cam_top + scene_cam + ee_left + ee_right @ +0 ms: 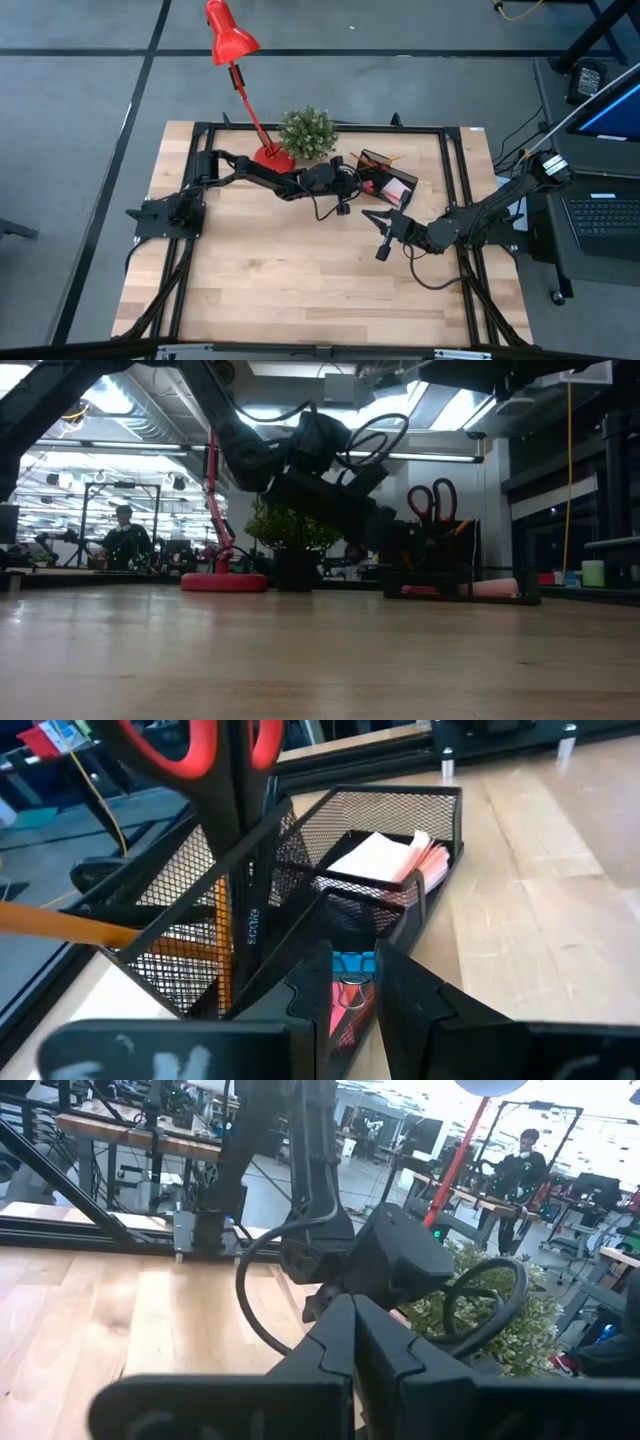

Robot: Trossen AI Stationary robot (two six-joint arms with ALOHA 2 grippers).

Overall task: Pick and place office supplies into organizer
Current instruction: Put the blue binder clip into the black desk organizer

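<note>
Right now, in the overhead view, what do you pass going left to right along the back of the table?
Red lamp base → green plant → left pincer → black mesh organizer.

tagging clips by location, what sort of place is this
Probably a robotics lab or workshop. The wooden table sits inside a black metal frame, a laptop stands beside it, and more workbenches with a person show under ceiling lights behind.

scissors (205, 760) in organizer (385, 176), plant (307, 132) left
</note>
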